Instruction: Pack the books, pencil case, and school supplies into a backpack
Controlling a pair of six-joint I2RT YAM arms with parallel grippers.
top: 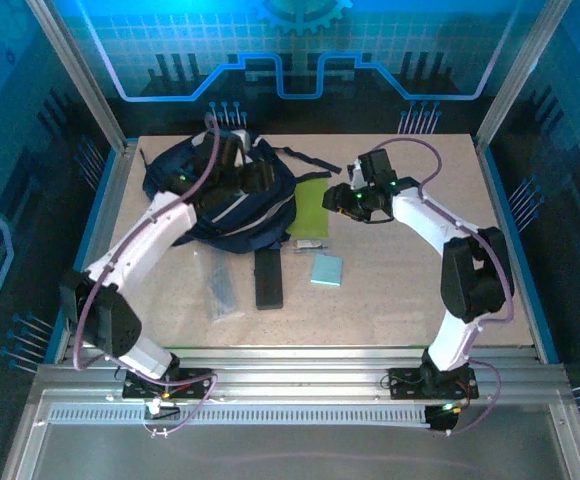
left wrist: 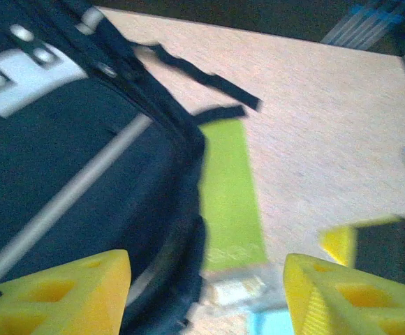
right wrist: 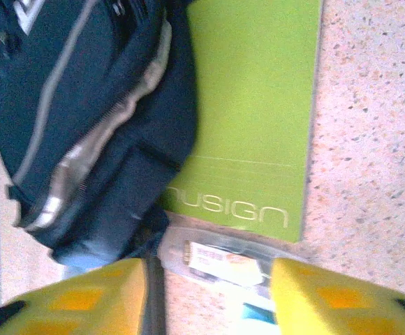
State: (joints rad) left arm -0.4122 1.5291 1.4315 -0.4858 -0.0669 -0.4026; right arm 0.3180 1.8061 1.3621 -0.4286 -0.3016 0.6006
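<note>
The navy backpack (top: 220,195) lies at the back left, and my left gripper (top: 248,182) hovers open over its right side. From the left wrist, the yellow fingers (left wrist: 70,293) stand wide apart with nothing between them, above the backpack's edge (left wrist: 84,174) and the lime-green book (left wrist: 230,188). That book (top: 313,208) lies flat against the backpack's right side. My right gripper (top: 348,200) is open just right of the book; its fingers (right wrist: 342,300) straddle a small clear packet with a silvery clip (right wrist: 223,255) below the book (right wrist: 258,105). The black pencil case (top: 268,277) lies in front of the backpack.
A translucent grey strip (top: 220,287) lies left of the pencil case, and a light-blue pad (top: 326,269) to its right. Loose dark straps (top: 305,160) trail from the backpack towards the right gripper. Metal frame rails border the table at the front and sides.
</note>
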